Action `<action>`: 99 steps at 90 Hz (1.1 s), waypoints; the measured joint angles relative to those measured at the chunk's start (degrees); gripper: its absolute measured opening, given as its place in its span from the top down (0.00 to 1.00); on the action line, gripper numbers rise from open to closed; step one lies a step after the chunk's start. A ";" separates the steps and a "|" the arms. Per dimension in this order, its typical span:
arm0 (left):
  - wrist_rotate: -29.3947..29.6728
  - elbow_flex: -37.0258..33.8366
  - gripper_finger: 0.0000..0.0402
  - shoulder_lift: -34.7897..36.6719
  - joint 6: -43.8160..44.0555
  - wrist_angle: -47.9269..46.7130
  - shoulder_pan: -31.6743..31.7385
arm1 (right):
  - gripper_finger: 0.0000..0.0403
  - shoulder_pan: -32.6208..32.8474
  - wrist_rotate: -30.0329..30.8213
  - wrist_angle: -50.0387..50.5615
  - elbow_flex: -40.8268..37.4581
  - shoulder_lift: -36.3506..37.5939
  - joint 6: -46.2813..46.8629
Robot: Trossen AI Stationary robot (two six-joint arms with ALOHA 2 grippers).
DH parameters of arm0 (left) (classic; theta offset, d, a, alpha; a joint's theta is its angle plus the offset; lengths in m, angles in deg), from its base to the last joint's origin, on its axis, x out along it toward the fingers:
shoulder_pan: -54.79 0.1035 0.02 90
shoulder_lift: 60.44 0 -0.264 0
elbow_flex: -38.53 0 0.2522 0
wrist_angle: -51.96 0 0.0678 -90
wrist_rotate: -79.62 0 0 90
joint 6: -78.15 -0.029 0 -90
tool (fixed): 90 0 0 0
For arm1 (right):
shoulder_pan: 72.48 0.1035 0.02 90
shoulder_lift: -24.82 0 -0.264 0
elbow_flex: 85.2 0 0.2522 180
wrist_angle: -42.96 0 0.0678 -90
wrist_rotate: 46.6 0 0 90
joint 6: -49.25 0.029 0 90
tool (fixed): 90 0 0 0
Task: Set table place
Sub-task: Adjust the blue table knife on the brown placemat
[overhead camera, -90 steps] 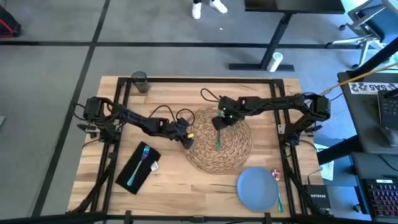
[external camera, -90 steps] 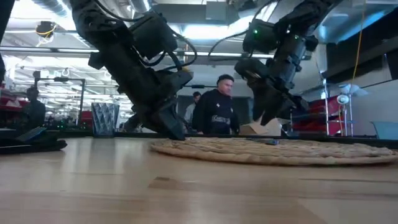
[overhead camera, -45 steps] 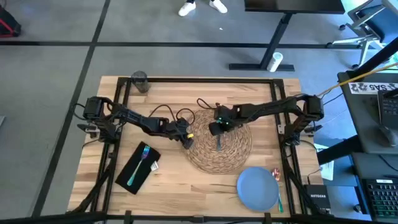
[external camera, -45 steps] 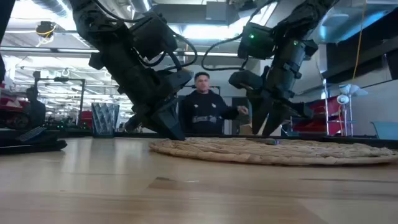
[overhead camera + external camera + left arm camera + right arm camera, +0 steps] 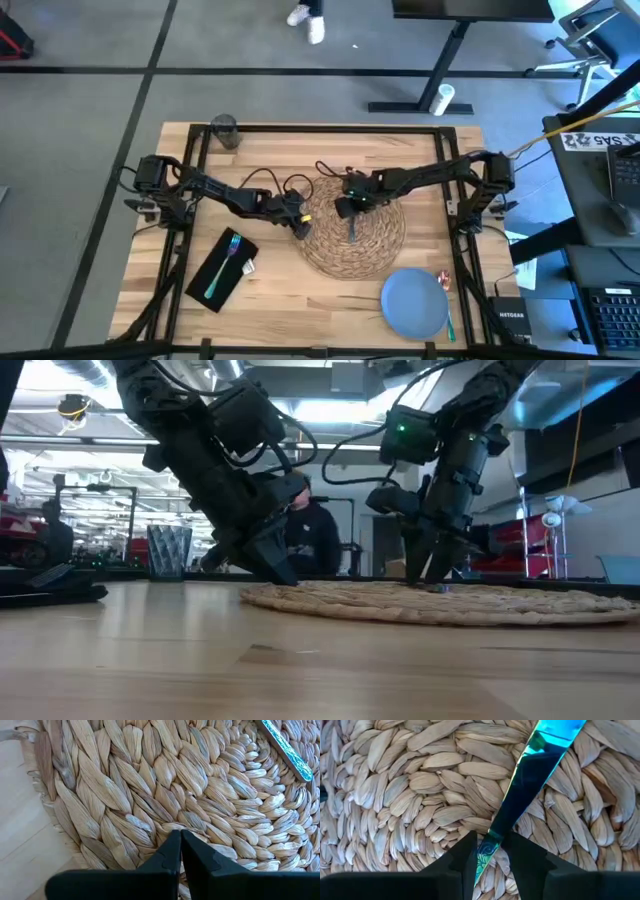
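Straw-coloured and woven, the round placemat lies mid-table in the high view, with my right gripper down on its upper part over a slim iridescent teal knife. My left gripper rests at the mat's left edge. The black rectangular napkin with the teal fork lies well to the left, the round blue plate off the mat's lower right, the small grey glass at the far left corner of the light wood plank table.

Low view: both grippers reach down to the mat, a person standing beyond.

Left wrist view: my 2 fingers are pressed together on the weave, holding nothing.

Right wrist view: my 2 fingers straddle the knife's middle, slightly spread, not clearly pinching. I judge I should centre on the narrow blade, close squarely, then lift straight so it doesn't snag the weave.
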 joint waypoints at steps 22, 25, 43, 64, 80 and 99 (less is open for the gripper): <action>0.11 0.02 1.00 0.00 0.01 0.09 0.03 | 0.77 0.00 -0.96 1.52 -0.04 0.21 -0.06; 0.12 0.02 1.00 -0.02 0.04 0.17 0.04 | 0.77 0.00 -0.97 1.65 -0.07 0.41 -0.15; 0.25 0.02 1.00 -0.02 0.13 0.26 0.04 | 0.77 0.02 -0.14 6.12 -0.33 2.93 -0.29; 0.34 0.02 1.00 -0.02 0.20 0.24 0.04 | 0.77 0.00 1.55 10.35 -0.44 4.33 -1.70; 0.36 0.02 1.00 -0.02 0.66 0.24 0.04 | 0.77 0.01 1.00 10.07 -0.40 4.34 -3.39; 0.36 0.02 1.00 -0.02 0.65 0.24 0.04 | 0.77 0.02 0.72 12.49 -0.22 4.38 -5.75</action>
